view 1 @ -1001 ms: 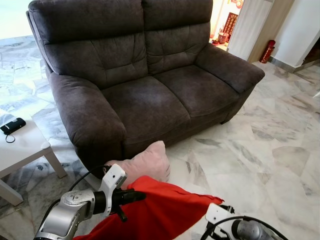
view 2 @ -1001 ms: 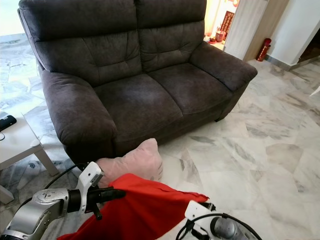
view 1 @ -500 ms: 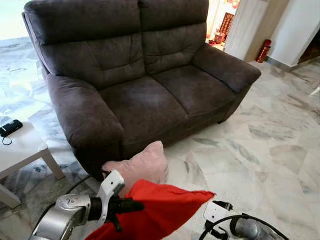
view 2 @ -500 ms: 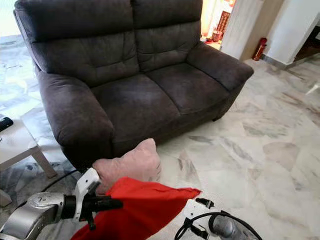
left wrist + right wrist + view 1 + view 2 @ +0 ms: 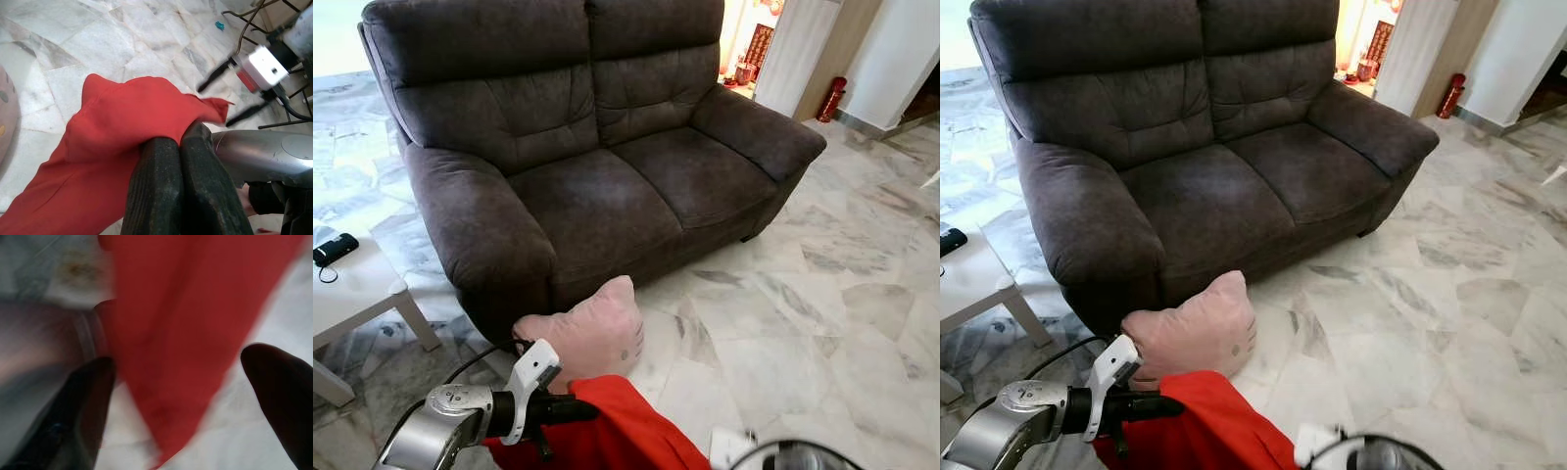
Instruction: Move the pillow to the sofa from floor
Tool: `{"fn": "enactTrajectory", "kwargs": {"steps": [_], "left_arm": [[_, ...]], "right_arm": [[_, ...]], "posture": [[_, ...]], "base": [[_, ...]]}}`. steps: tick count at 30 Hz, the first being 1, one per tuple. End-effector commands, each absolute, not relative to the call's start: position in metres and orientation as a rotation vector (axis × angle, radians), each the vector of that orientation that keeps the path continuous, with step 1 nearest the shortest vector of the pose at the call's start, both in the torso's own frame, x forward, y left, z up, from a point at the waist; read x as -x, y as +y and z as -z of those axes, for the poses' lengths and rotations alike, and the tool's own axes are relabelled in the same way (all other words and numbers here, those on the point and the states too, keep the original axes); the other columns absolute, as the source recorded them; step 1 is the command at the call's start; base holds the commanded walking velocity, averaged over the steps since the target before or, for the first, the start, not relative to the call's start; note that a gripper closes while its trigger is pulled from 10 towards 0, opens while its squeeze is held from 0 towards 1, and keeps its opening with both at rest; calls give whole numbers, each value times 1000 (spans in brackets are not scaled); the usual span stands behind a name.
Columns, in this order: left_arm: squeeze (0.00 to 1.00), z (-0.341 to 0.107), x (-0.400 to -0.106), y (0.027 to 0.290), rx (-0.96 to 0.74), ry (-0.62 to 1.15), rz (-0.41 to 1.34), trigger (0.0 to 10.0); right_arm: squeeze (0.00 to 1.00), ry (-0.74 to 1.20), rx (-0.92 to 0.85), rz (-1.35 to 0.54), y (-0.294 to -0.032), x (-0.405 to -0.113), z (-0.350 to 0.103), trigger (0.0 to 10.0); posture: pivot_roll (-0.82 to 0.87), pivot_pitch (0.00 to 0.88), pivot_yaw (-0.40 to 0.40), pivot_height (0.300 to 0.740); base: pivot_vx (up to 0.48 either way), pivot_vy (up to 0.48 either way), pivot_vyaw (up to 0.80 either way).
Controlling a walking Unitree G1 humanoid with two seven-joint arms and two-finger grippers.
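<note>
Pink pillow point(image 5: 585, 335) on marble floor point(image 5: 822, 294), against dark sofa point(image 5: 587, 147) front, just beyond left gripper point(image 5: 178, 147). Left jaws clenched on red cloth point(image 5: 107, 147). Right gripper point(image 5: 181, 382) jaws released, straddling cloth. White desk point(image 5: 352, 284) left.

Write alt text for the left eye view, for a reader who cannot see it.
A pink pillow lies on the marble floor against the front of a dark grey sofa. Below it, the left gripper has its jaws shut on a red cloth. A white table stands to the left.
</note>
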State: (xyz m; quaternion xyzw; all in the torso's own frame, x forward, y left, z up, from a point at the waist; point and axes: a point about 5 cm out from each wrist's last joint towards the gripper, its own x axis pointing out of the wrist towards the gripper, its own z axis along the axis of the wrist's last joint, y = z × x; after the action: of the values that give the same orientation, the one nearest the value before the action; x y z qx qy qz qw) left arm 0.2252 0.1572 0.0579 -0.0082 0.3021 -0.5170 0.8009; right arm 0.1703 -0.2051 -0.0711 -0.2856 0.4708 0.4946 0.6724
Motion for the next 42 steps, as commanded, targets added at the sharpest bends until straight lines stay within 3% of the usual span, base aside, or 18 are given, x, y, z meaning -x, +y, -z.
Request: {"fn": "enactTrajectory", "kwargs": {"steps": [1,9,25,42], "left_arm": [[0,-81,-235,149,-2,523,1152,10000],[0,-80,-236,147,-2,519,1148,10000],[0,-83,-233,146,8,525,1184,10000],[0,-87,-234,146,22,508,1187,10000]], "right_arm": [[0,1067,569,-1106,-203,-171,70,10000],[0,1028,461,-1056,-204,-176,65,10000],[0,828,692,-868,-203,-206,55,10000],[0,931,681,-960,-201,-185,68,10000]], "posture": [[94,0,-108,740],[82,0,-104,740],[88,0,-101,740],[93,0,-101,740]], "base": [[0,0,0],[0,0,0],[0,0,0],[0,0,0]]}}
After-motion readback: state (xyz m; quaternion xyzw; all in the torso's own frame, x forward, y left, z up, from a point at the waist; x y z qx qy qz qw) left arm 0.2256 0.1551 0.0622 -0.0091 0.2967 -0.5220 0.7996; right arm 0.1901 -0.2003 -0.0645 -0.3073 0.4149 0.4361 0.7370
